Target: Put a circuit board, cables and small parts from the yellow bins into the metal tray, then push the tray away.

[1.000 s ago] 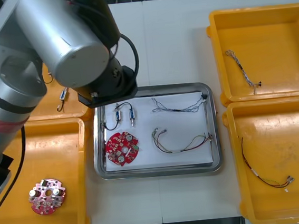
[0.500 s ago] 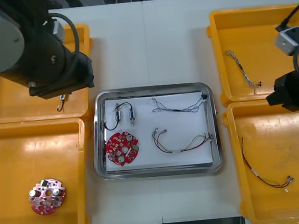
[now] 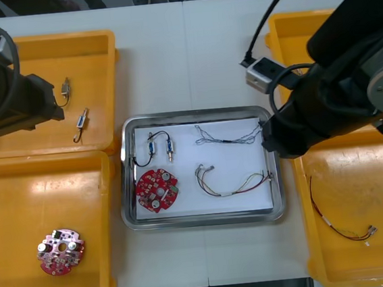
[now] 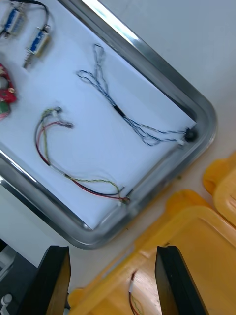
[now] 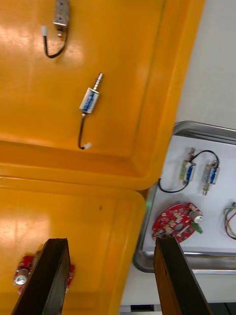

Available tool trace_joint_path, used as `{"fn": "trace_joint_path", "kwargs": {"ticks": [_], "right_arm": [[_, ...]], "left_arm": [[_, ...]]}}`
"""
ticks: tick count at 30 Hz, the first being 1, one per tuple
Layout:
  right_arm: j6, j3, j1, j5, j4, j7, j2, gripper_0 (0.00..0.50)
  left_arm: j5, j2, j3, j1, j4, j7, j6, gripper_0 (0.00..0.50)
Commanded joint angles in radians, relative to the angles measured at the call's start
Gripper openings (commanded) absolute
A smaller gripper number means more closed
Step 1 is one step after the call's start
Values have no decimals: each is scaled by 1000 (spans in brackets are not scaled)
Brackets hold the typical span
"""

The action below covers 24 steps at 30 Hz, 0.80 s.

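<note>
1. Above the metal tray's (image 3: 202,221) right rim hovers the right gripper (image 4: 112,251), fingers apart, empty.
2. Over the left yellow bins (image 3: 20,200) hangs the left gripper (image 5: 110,242), fingers apart too.
3. Inside the tray lie a circuit board (image 3: 156,189), cables (image 3: 228,138) and small metal parts (image 3: 160,145).

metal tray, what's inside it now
Inside the metal tray, on a white lining: a round red circuit board, two small metal parts, a twisted blue and white cable, a red and yellow cable. From above, the right arm hides part of its right rim.
</note>
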Motion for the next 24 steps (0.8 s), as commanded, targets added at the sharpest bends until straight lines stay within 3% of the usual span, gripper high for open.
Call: {"fn": "trace_joint_path", "kwargs": {"ticks": [1,5,14,24], "right_arm": [[3,83,-77,18,40,-3,76,500],[3,171,-111,33,57,49,101,500],[3,360,-158,144,66,231,159,500],[-156,508,-161,160,172,388,191,500]], "left_arm": [[20,81,79,67,-31,-152,6,500],[26,98,116,110,-31,-201,6,500],[32,135,190,208,-31,-276,6,500],[29,146,227,265,-31,-316,6,500]]}}
